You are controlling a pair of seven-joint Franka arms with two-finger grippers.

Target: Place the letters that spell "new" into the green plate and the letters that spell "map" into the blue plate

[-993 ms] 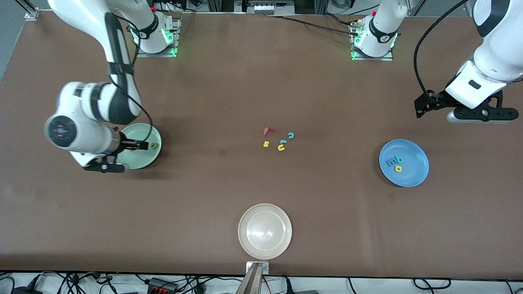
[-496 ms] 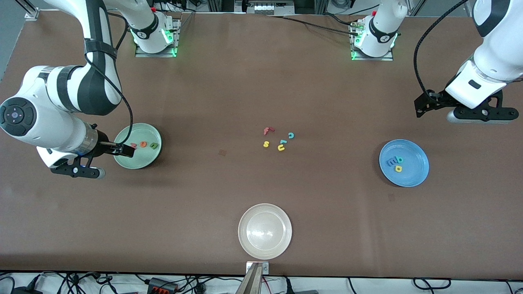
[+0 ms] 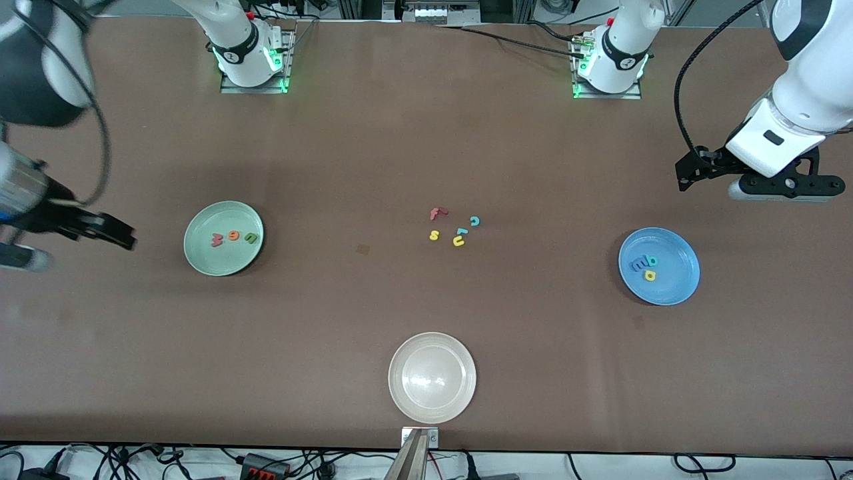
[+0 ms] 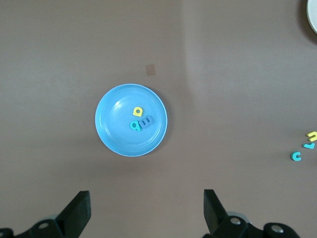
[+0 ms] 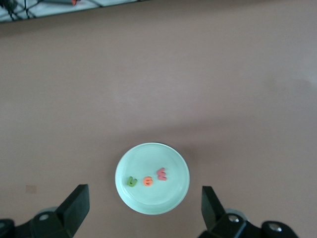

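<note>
The green plate [image 3: 224,262] lies toward the right arm's end of the table and holds the salmon-red "w" [image 3: 216,239], the orange "e" [image 3: 232,235] and the dark green "n" [image 3: 250,237] in a row. My right gripper [image 3: 113,232] hangs open and empty beside that plate, over bare table. In the right wrist view the same plate [image 5: 151,201] and its "n" [image 5: 132,181], "e" [image 5: 147,181] and "w" [image 5: 162,174] show below. The blue plate [image 3: 676,280] holds the blue "m" [image 3: 638,264], teal "p" [image 3: 652,261] and yellow "a" [image 3: 650,275]. My left gripper [image 3: 686,175] waits open above the table near it.
A white-beige plate [image 3: 432,347] sits near the front edge. At mid-table lie a red "f" [image 3: 437,213], a yellow "s" [image 3: 434,235], a teal "c" [image 3: 474,221], a yellow "u" [image 3: 458,241] and a small teal piece [image 3: 461,231].
My right gripper has drawn back off the green plate toward the right arm's end of the table, uncovering the "w" and "e" beside the "n". The left arm has stayed still.
</note>
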